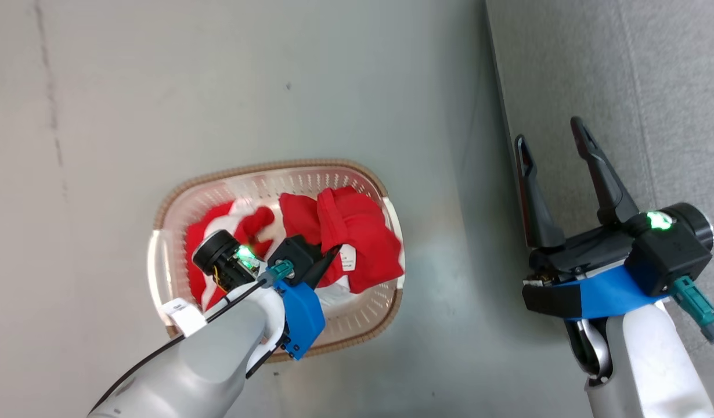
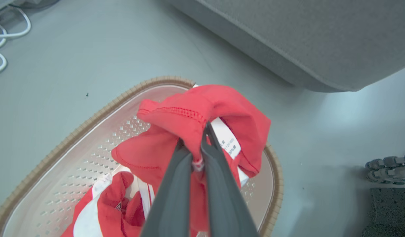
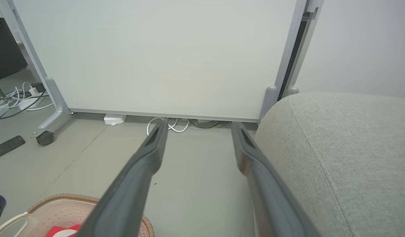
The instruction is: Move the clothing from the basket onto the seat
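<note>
The red garment sits bunched in the basket, a small fold beside its white label pinched in the closed left hand. So thin a bite may slip on lifting, or trailing cloth may drag the second garment or catch on the basket. The seat stands nearby; the right hand hangs wide and empty.

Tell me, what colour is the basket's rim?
The rim is brown with a woven look; the left wrist view shows it best.
</note>
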### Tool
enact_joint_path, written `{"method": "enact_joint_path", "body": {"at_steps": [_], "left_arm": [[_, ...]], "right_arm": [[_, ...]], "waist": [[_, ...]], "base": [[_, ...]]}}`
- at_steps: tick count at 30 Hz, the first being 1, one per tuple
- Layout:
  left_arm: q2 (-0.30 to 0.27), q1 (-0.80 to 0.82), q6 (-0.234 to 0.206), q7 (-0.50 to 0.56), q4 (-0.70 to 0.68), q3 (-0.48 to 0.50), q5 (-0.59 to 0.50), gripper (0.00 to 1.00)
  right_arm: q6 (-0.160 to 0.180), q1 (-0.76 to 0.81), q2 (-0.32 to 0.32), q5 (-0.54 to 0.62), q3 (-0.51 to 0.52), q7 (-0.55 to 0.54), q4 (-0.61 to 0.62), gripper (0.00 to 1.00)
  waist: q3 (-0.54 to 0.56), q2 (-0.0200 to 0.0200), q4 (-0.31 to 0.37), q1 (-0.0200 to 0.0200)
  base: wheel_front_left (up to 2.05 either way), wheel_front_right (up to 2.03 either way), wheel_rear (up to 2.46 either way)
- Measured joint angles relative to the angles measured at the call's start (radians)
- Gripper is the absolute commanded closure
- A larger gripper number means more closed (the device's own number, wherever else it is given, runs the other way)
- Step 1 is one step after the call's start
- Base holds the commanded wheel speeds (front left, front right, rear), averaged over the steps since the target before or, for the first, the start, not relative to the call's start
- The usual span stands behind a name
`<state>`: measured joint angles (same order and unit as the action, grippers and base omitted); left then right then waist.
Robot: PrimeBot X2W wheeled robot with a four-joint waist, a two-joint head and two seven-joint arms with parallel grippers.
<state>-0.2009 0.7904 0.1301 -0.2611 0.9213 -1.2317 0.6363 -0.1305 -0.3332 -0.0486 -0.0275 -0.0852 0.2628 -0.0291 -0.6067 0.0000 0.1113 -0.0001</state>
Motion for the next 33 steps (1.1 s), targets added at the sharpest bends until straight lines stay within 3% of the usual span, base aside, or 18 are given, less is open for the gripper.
{"method": "enact_joint_path", "body": {"at_steps": [6,16,26,33], "left_arm": [[-0.045,-0.082,0.000,0.000,-0.140,0.149,-0.007,1.00],[-0.066,-0.228,0.000,-0.001,-0.355,0.431,-0.114,1.00],[-0.069,-0.294,0.000,-0.001,-0.513,0.570,-0.182,1.00],[-0.078,-0.298,0.000,-0.001,-0.599,0.604,-0.216,1.00]], "right_arm": [[0.000,0.040,0.000,-0.004,-0.003,0.000,-0.038,0.00],[0.000,0.114,0.000,-0.019,-0.001,0.000,-0.075,0.00],[0.000,0.173,0.000,-0.053,-0.020,0.000,-0.092,0.00],[0.000,0.209,0.000,-0.071,-0.031,0.000,-0.098,0.00]], "waist": [[0.127,0.0000,-0.033,-0.0001],[0.323,0.0000,-0.086,-0.0002],[0.467,0.0000,-0.118,-0.0002],[0.540,0.0000,-0.127,-0.0002]], "base": [[0.00,0.00,0.00],[0.00,0.00,0.00],[0.00,0.00,0.00],[0.00,0.00,0.00]]}}
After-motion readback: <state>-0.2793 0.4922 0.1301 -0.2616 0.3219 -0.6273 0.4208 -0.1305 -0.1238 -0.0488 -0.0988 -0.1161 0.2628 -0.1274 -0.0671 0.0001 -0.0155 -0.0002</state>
